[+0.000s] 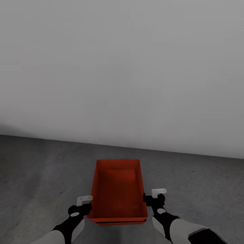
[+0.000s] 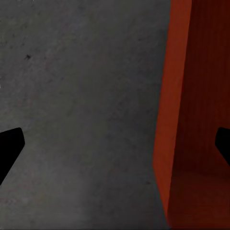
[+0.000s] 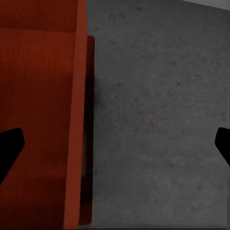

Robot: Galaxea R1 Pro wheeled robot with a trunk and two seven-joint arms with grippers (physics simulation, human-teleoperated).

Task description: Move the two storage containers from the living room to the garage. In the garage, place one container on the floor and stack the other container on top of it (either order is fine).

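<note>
Orange-red rectangular topless box [image 1: 118, 189] sits between the two grippers, on a second alike box whose rim [image 1: 118, 222] shows just under its near edge. The left gripper [image 1: 85, 205] stands with fingers spread wide, astride the box's left wall [image 2: 165, 124]. The right gripper [image 1: 151, 198] is also wide apart, astride the right wall [image 3: 76, 120]. Dark grey concrete floor [image 1: 40, 176] lies free outside both grippers. Beyond the box's far edge stands the plain pale grey wall [image 1: 122, 67].
</note>
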